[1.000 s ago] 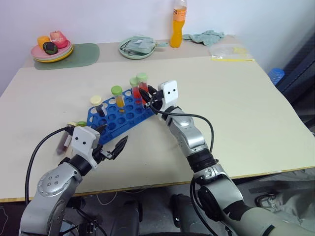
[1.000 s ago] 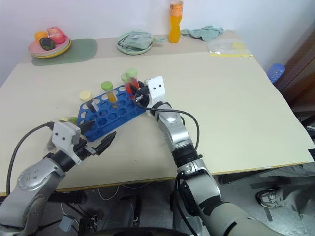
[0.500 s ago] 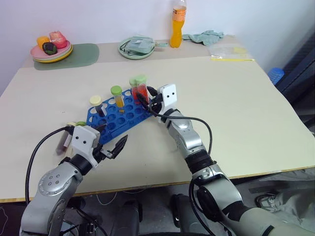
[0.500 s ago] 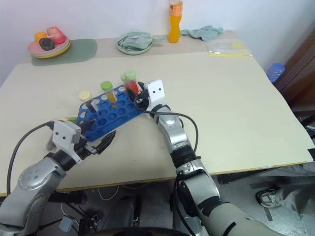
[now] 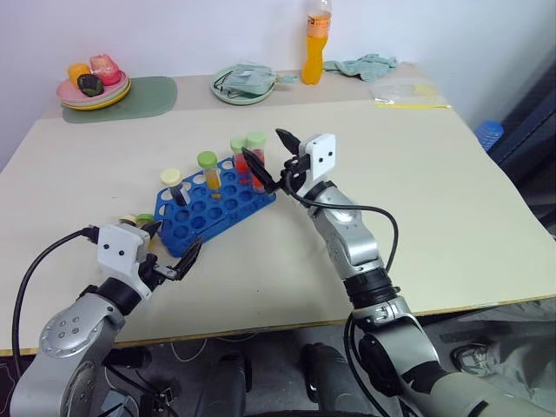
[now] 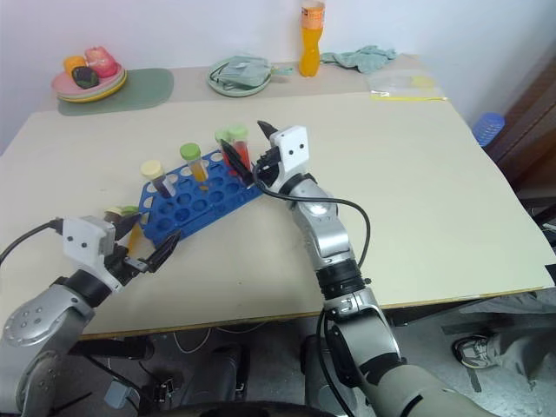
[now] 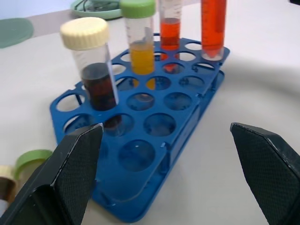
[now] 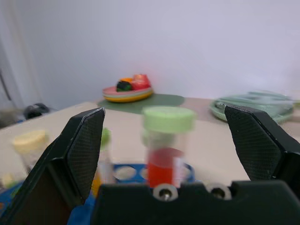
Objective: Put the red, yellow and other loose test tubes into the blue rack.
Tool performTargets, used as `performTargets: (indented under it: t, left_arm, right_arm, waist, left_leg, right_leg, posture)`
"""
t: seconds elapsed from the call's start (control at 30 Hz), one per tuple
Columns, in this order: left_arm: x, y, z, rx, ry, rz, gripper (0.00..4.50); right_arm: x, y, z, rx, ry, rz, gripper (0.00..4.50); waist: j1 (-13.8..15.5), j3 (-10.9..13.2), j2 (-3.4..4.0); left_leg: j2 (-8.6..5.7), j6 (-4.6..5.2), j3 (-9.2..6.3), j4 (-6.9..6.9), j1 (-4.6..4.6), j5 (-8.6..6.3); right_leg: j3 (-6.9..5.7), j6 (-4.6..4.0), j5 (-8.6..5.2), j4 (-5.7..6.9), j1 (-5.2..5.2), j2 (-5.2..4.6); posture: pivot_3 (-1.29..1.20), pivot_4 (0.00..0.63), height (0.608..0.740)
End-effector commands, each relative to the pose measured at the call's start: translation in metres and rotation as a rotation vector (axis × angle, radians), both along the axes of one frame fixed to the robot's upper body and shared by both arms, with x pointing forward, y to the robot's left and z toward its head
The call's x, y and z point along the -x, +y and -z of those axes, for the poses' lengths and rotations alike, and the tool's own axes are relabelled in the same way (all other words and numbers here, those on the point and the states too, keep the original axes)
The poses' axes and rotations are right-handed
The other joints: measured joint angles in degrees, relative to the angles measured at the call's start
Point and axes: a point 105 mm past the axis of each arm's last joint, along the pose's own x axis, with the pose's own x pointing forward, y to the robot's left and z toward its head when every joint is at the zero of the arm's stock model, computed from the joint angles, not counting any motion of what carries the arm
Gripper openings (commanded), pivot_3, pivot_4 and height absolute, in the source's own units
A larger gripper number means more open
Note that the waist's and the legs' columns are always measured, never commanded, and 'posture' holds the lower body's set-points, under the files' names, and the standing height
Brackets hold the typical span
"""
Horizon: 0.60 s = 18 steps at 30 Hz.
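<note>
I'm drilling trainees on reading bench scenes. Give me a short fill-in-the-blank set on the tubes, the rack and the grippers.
1. The number of capped tubes standing in the blue rack is ____.
2. The dark tube has a cap coloured ____.
3. The right gripper hangs over the rack with its fingers ____.
4. The orange bottle stands beside a cloth on the table's ____ edge.

Missing words: four; cream; open; far

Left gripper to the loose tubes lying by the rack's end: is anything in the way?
Nothing visible is. The open left gripper has the loose tubes lying on bare table just off to its side, at the near corner of the blue rack. It points at the rack, not at them.
</note>
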Motion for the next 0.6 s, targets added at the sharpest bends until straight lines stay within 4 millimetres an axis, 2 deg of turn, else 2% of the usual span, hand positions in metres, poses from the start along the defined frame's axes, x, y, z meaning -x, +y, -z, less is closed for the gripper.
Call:
performTargets:
  t: [0.03,0.2,0.33,0.53,0.6]
  left_arm:
    - [0.003,0.003,-0.009,-0.018,-0.035,-0.007,4.50]
    - [0.004,0.006,-0.008,-0.018,-0.037,-0.011,4.50]
    - [0.007,0.015,-0.007,-0.016,-0.027,-0.040,4.50]
    - [0.008,0.052,-0.002,-0.058,0.176,-0.173,4.50]
    - [0.007,0.058,-0.013,-0.150,0.208,-0.182,4.50]
  right_arm:
    - [0.004,-0.004,-0.014,-0.026,-0.042,-0.004,4.48]
    - [0.004,-0.004,-0.011,-0.013,-0.033,-0.012,4.48]
    - [0.013,-0.005,-0.005,0.047,-0.033,-0.088,4.48]
    - [0.032,-0.014,0.009,0.215,-0.043,-0.218,4.48]
    - [0.035,-0.016,0.013,0.253,-0.041,-0.243,4.48]
  waist:
    - [-0.04,0.00,0.00]
    - [0.00,0.00,0.00]
    - [0.03,0.00,0.00]
    - [-0.01,0.00,0.00]
    - [-0.04,0.00,0.00]
  left_leg:
    - [0.00,0.00,0.00,0.00,0.00,0.00]
    - [0.01,0.00,0.00,0.00,0.00,0.00]
    - [0.01,0.00,0.01,-0.01,0.00,0.00]
    - [0.01,0.01,-0.02,0.02,0.00,0.00]
    - [0.03,0.01,-0.04,0.02,0.02,0.00]
  right_leg:
    - [0.00,0.00,0.00,0.00,0.00,0.01]
    - [0.00,0.00,0.00,0.00,0.00,0.01]
    - [0.00,0.00,0.00,-0.01,0.00,0.01]
    - [-0.01,0.00,0.00,0.02,0.01,0.03]
    - [-0.02,-0.01,-0.01,0.03,0.01,0.07]
  posture:
    - [0.00,0.150,0.740]
    - [0.00,0.150,0.740]
    - [0.00,0.150,0.740]
    - [0.00,0.150,0.740]
    - [0.00,0.150,0.740]
